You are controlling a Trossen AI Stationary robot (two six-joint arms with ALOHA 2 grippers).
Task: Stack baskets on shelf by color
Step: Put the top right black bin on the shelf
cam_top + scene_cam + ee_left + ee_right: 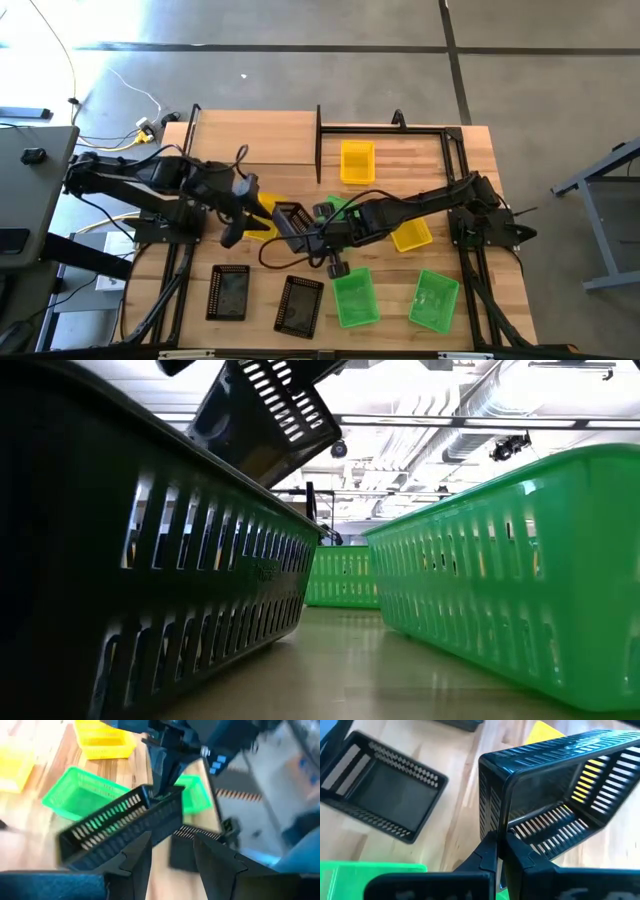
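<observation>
The right gripper is clamped on the short wall of a black basket, holding it tilted above mid-table; the left gripper, fingers apart, waits just beside it. The basket looks light, stiff and slick; a one-rim pinch lets it swing, so gripping a long wall would likely steady it.

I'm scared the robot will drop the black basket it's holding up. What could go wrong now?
1. The right end effector pinches only the thin rim of the tilted black basket, so it might slip or swing.
2. The open left end effector sits close beside that basket and could bump it.
3. If it drops, it may land on the green basket or the black basket on the table below.
</observation>
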